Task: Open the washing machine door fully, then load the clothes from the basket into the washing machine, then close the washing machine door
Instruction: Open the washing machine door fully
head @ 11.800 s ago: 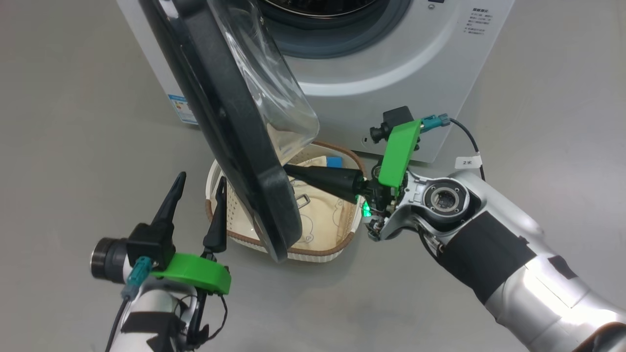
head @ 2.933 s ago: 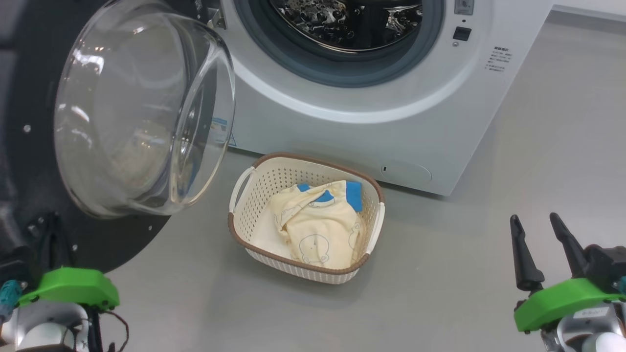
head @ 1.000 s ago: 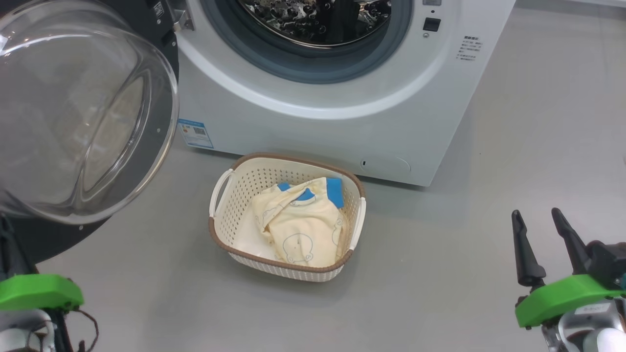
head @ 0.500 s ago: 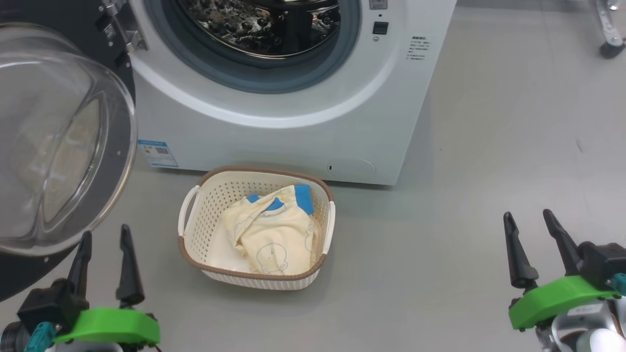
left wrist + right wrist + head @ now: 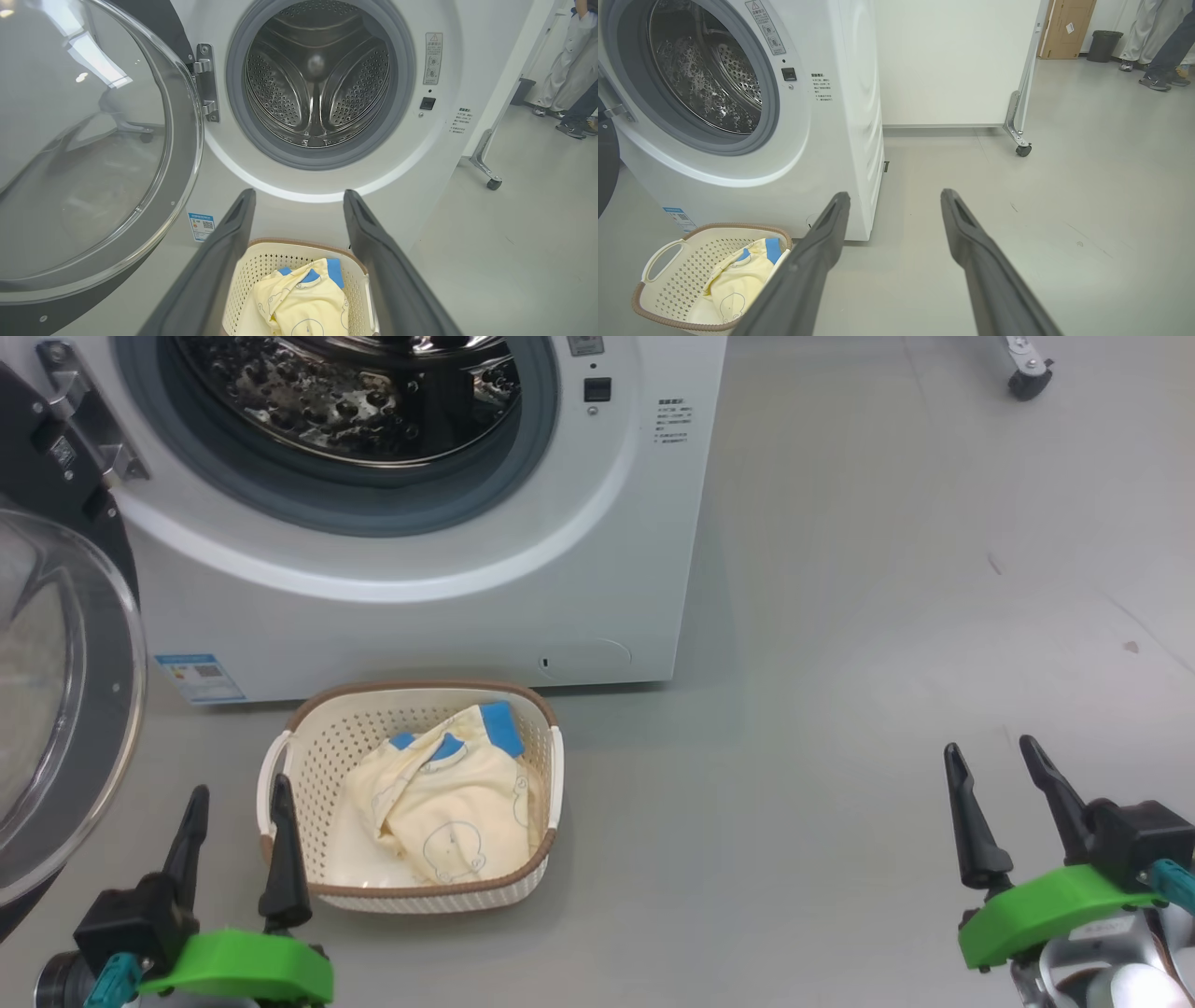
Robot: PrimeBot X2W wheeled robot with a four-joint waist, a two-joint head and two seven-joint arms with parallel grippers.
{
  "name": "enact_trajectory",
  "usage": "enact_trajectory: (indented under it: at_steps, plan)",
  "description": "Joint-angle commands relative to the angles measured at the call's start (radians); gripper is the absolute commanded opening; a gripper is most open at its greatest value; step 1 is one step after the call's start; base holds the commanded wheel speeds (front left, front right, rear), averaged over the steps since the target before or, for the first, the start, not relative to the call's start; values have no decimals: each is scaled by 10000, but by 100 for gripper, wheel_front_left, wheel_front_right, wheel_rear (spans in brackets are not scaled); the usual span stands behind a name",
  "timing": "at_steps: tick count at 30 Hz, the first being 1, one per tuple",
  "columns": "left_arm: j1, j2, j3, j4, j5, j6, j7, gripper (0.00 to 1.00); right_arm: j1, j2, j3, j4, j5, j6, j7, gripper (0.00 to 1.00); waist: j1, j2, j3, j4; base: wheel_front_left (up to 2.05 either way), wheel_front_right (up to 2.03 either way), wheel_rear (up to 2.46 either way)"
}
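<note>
The white washing machine stands ahead with its steel drum exposed. Its round black door with the glass bowl hangs swung wide to the left. On the floor in front sits the cream basket, holding the pale yellow clothes with blue cuffs. My left gripper is open and empty just left of the basket's near left corner. In the left wrist view, the left gripper frames the basket and clothes. My right gripper is open and empty, far right over bare floor.
Grey floor stretches to the right of the machine. Behind that, a white panel stands on a castor leg. People's legs and a dark bin are far off at the back right.
My left gripper has stayed open, and its fingers are in view beside the basket. The head view has swung, so machine and basket sit further left. The right gripper has opened and moved out to the far right.
</note>
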Motion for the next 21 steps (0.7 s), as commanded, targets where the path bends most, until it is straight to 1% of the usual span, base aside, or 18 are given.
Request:
enact_trajectory:
  at_steps: [1, 8, 21]
  plan:
    - [-332, 127, 376, -210, -12, -31, -80, 100, -381, -93, 218, -353, -48, -29, -101, 100, 0, -1, -32, -152, 0, 0, 0]
    - [-404, 148, 304, 79, 44, 49, -58, 100, -340, -93, 196, -456, -49, -29, -42, 100, 0, -1, -79, -332, 0, 0, 0]
    - [-509, 129, 199, 197, 60, 107, -244, 100, -307, -93, 131, -472, -13, -29, -37, 100, 0, -1, -101, -180, 0, 0, 0]
